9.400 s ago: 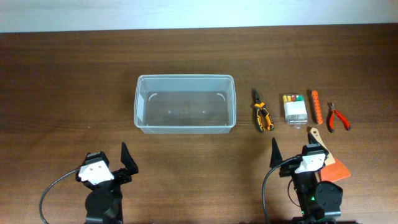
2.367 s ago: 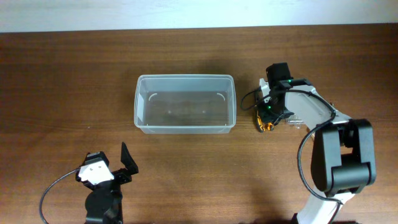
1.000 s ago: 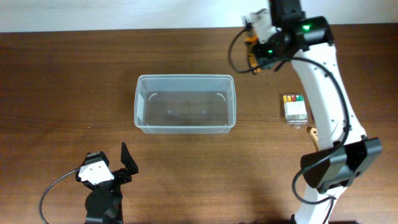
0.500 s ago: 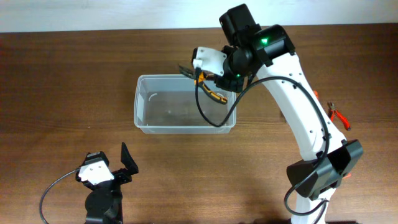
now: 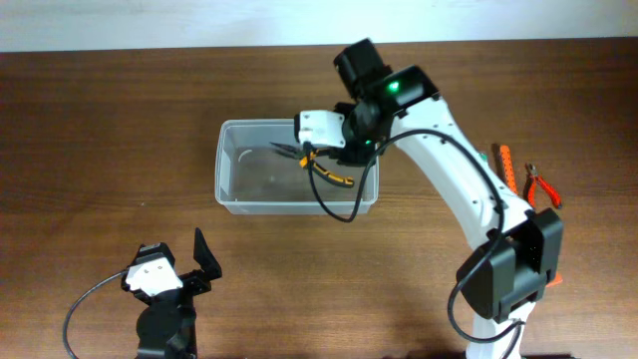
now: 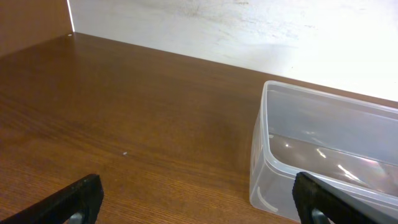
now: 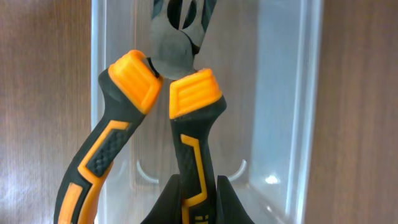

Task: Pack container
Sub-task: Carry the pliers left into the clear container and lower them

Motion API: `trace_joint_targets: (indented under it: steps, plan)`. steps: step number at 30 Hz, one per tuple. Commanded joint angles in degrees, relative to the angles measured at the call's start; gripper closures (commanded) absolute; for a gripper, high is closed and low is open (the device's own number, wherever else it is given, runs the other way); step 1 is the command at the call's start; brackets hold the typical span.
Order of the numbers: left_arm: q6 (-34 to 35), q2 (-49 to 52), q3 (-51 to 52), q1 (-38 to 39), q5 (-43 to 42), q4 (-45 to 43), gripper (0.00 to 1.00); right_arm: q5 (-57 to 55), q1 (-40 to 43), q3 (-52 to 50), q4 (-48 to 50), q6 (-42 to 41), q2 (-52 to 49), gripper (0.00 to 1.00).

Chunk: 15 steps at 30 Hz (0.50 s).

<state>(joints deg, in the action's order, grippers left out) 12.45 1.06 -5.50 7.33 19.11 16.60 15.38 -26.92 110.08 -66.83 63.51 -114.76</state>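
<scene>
1. Nose of the pliers (image 7: pixel 186 93) is cut off at the right wrist view's top edge.
2. The right pincer (image 7: pixel 193 199) clamps one pliers handle above the container (image 5: pixel 289 206), at the middle of the bench (image 5: pixel 100 120).
3. The left pincer (image 6: pixel 199 199) gapes wide, empty, by the near edge.

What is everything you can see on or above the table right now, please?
container: one, clear, middle of the table.
pliers: one, orange and black handles, held above the container's right half.
red pliers: one, red handles, far right of the table.
bar: one, orange, thin, just left of the red pliers.
flat piece: one, orange, mostly hidden by the right arm's base.
table: one, brown wood.
wall: one, white, behind the table.
left gripper: one, black fingers, open, at the near left, holding nothing.
right gripper: one, black, over the container, shut on one handle of the pliers.
</scene>
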Motion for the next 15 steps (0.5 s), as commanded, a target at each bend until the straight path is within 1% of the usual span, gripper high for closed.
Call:
trace_joint_targets:
  steps: [1, 7, 9, 15]
  plan:
    - [-0.5, -0.4, 0.2, 0.2, 0.2, 0.1, 0.01, 2.2, -1.4, -4.4, 3.7, 0.5, -0.4, 0.96]
    - [-0.5, -0.4, 0.2, 0.2, 0.2, 0.1, 0.01, 2.2, -2.0, -11.4, 10.6, 0.4, -1.0, 0.96]
    - [-0.5, -0.4, 0.2, 0.2, 0.2, 0.1, 0.01, 2.1, -2.0, -13.1, 12.9, -0.8, -1.4, 0.96]
    - [-0.5, -0.4, 0.2, 0.2, 0.2, 0.1, 0.01, 2.0, -2.0, -14.3, 15.7, -2.9, -3.8, 0.96]
